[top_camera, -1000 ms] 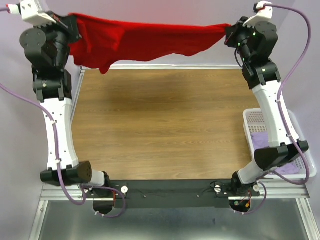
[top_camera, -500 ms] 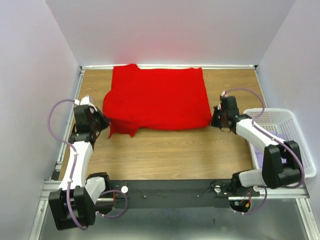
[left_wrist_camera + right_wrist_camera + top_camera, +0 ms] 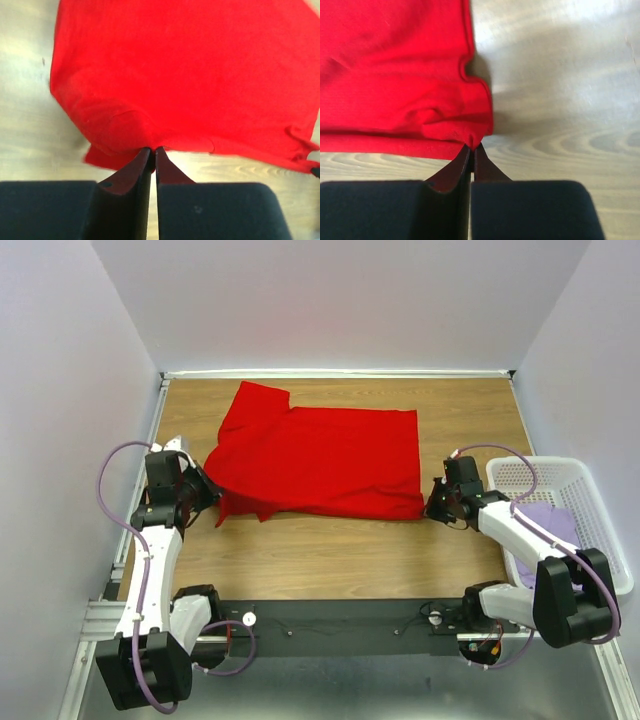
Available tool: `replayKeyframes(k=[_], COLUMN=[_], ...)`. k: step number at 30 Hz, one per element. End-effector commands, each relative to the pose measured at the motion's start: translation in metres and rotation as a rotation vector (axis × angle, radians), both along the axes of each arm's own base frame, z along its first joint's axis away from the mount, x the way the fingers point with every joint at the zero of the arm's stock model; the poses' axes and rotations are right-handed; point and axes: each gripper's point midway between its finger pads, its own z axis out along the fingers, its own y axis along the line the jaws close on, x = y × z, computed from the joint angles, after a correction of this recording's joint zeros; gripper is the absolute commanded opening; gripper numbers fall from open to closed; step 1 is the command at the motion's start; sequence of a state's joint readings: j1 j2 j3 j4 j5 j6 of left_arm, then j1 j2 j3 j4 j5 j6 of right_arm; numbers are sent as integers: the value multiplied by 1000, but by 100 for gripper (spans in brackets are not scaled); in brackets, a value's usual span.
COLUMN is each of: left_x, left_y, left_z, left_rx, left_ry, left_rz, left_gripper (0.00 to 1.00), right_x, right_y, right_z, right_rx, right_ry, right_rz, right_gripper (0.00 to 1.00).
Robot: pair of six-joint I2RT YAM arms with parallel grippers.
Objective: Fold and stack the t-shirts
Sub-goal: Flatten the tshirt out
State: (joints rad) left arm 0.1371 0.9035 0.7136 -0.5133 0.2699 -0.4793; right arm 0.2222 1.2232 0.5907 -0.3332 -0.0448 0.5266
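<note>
Lying partly on the table (image 3: 330, 560) in the top view, the red t-shirt (image 3: 320, 465) is running its long axis left to right between two low, outstretched arms, with the left gripper (image 3: 207, 495) at its near-left corner and the right gripper (image 3: 433, 503) at its near-right corner. In the left wrist view the fingertips (image 3: 144, 159) are pinching the bunched hem, cloth spreading straight ahead; in the right wrist view the fingertips (image 3: 465, 157) are pinching a puckered corner, cloth lying ahead and leftward.

Red t-shirt (image 3: 190, 75) cropped by wrist views' edges — lilac t-shirt (image 3: 560, 525) partly hidden behind right arm (image 3: 510, 525).
</note>
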Motion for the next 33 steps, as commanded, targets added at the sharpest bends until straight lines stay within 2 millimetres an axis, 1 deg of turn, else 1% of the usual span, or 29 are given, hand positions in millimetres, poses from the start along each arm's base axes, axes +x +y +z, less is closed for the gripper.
replayKeyframes(k=[1, 2, 3, 4, 6, 7, 9, 10, 11, 12, 13, 14, 16, 17, 19, 20, 21, 22, 23, 24, 25, 26, 27, 28, 29, 30, 31, 32, 33], left_x=[-27, -31, -35, -39, -44, -46, -51, -53, -54, -54, -55, -51, -45, -38, -30, -22, -18, -14, -10, 0, 4, 7, 19, 23, 34, 40, 46, 56, 66], left_y=[-10, -7, -7, -7, -10, -13, -16, -17, -16, -15, -12, -3, 8, 13, 17, 18, 18, 17, 16, 15, 14, 13, 12, 10, 12, 12, 13, 14, 17], left_z=[-11, -10, -14, -17, -23, -24, -27, -27, -24, -21, -19, -8, 4, 17, 25, 30, 32, 33, 28, 30, 25, 16, 6, -1, -11, -15, -18, -26, -26], left_rx=[-32, -5, -1, 0, -13, -30, -39, -35, -15, -1, 14, 58, 115, 133, 147, 149, 146, 139, 129, 124, 114, 106, 103, 93, 91, 89, 90, 88, 94], left_ry=[97, 112, 135, 149, 153, 153, 165, 171, 164, 157, 158, 129, 103, 70, 47, 25, 12, 3, 6, -30, -27, -11, 4, 16, 33, 37, 37, 57, 40], left_rz=[-40, -37, -40, -42, -40, -50, -65, -69, -71, -70, -59, -23, 20, 38, 52, 57, 57, 56, 58, 57, 49, 43, 35, 23, 26, 27, 26, 29, 39], left_gripper=[16, 16, 17, 17, 18, 21, 26, 36, 43, 50, 68, 75, 83, 84, 83, 82, 80, 77, 73, 69, 66, 65, 65, 61, 58, 55, 54, 54, 53], right_x=[-16, -23, -26, -29, -30, -37, -40, -44, -47, -45, -42, -39, -27, -24, -13, -9, -1, 1, 3, 5, 9, 11, 13, 20, 25, 30, 37, 41, 47], right_y=[-11, -12, -12, -9, -6, -8, -11, -13, -21, -23, -24, -25, -24, -23, -19, -15, -11, -4, -1, 3, 10, 13, 15, 14, 13, 12, 9, 7, 7], right_z=[-2, -2, -1, 5, 12, 11, 15, 16, 18, 24, 30, 37, 54, 59, 69, 70, 75, 75, 73, 70, 62, 58, 52, 45, 42, 39, 37, 27, 26], right_rx=[-34, -36, -33, -8, 17, 7, -3, -10, -50, -64, -69, -72, -78, -79, -78, -71, -60, -35, -24, -10, 17, 28, 32, 23, 11, 2, -17, -32, -40], right_ry=[79, 105, 111, 116, 133, 174, 207, 219, 219, 200, 173, 149, 88, 74, 43, 41, 10, 5, 8, 14, 30, 34, 46, 45, 42, 44, 31, 57, 51], right_rz=[-52, -60, -66, -63, -101, -114, -149, -155, -175, -163, -153, -144, -106, -93, -55, -28, -7, 26, 48, 58, 74, 80, 78, 72, 66, 55, 45, 39, 36], right_gripper=[11, 13, 15, 19, 22, 24, 29, 33, 42, 48, 57, 62, 69, 69, 69, 69, 69, 69, 68, 67, 64, 62, 61, 57, 56, 54, 52, 50, 49])
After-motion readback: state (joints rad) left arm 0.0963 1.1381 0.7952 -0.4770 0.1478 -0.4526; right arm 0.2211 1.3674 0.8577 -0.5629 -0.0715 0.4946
